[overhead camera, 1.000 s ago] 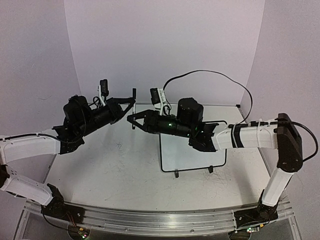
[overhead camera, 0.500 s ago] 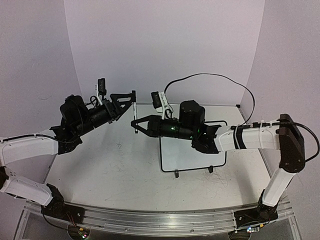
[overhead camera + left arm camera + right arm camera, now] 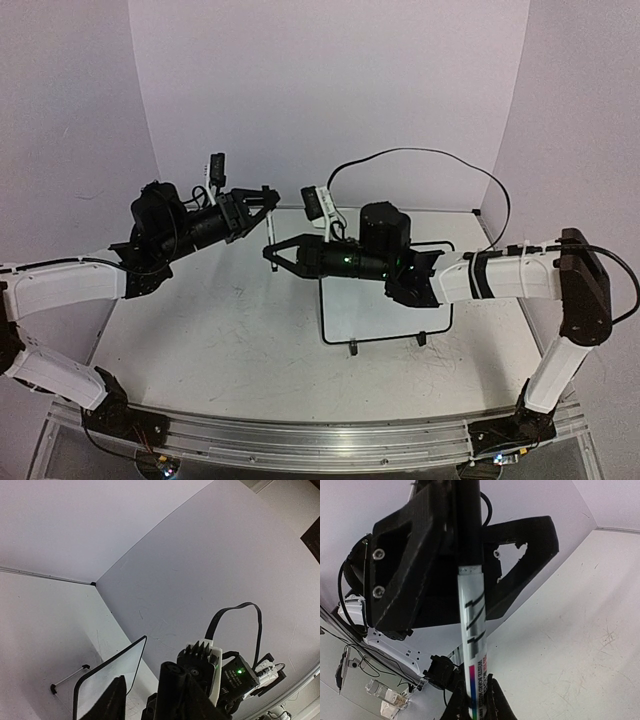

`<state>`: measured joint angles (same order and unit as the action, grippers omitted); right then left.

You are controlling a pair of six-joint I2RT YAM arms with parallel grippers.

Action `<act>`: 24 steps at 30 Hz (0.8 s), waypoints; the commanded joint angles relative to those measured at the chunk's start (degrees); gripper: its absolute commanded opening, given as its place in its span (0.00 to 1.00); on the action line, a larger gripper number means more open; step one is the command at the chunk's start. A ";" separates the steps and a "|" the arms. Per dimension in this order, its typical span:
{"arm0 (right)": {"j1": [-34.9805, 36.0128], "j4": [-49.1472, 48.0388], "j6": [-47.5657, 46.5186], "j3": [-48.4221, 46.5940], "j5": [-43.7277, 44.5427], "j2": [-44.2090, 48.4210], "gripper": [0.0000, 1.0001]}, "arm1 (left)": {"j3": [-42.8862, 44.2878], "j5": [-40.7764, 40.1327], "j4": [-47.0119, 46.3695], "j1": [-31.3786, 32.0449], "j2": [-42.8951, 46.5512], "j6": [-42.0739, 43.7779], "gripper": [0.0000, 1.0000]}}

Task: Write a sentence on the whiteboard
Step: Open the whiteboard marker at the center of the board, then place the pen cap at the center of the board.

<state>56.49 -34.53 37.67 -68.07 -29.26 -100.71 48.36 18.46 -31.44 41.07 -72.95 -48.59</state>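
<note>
A white marker (image 3: 271, 234) with a black cap stands between my two grippers, above the table left of the whiteboard (image 3: 372, 312). My right gripper (image 3: 273, 256) is shut on the marker's lower body, which shows in the right wrist view (image 3: 473, 630) between that gripper's tips (image 3: 476, 706). My left gripper (image 3: 267, 203) is closing on the black cap; its fingers (image 3: 405, 555) close around the cap's top. In the left wrist view the cap (image 3: 175, 686) sits end-on within my left gripper (image 3: 157, 702). The whiteboard (image 3: 107, 677) stands blank on two black feet.
White walls close the back and both sides of the table. A black cable (image 3: 420, 152) loops above the right arm. An aluminium rail (image 3: 330, 440) runs along the near edge with both arm bases. The table surface (image 3: 220, 330) is scuffed.
</note>
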 commanded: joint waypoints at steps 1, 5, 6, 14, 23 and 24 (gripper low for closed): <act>0.11 -0.57 -0.55 0.94 -1.83 1.65 0.00 | 1.52 -0.08 -0.58 -1.20 1.47 0.01 0.26; 0.48 -0.59 -0.26 4.00 -2.28 2.19 0.00 | 1.34 0.25 0.16 -2.60 1.80 0.24 0.01; 0.59 -0.55 -0.16 4.94 -2.12 2.44 0.00 | 1.23 0.32 0.39 -3.24 1.94 0.23 0.00; 4.06 -0.45 1.05 11.56 0.37 2.84 0.00 | -0.11 -0.38 5.48 -10.49 3.26 1.42 0.00; 4.37 11.94 -4.43 11.92 15.36 8.57 0.00 | 0.83 -8.07 31.69 -10.90 -6.88 10.00 0.00; 4.36 13.65 -5.69 11.21 16.86 9.13 0.00 | 1.14 -9.31 35.25 -10.66 -9.02 11.28 0.00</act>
<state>61.10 -26.80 36.91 -54.31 -21.96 -97.08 48.41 14.70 -15.11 30.11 -74.89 -43.51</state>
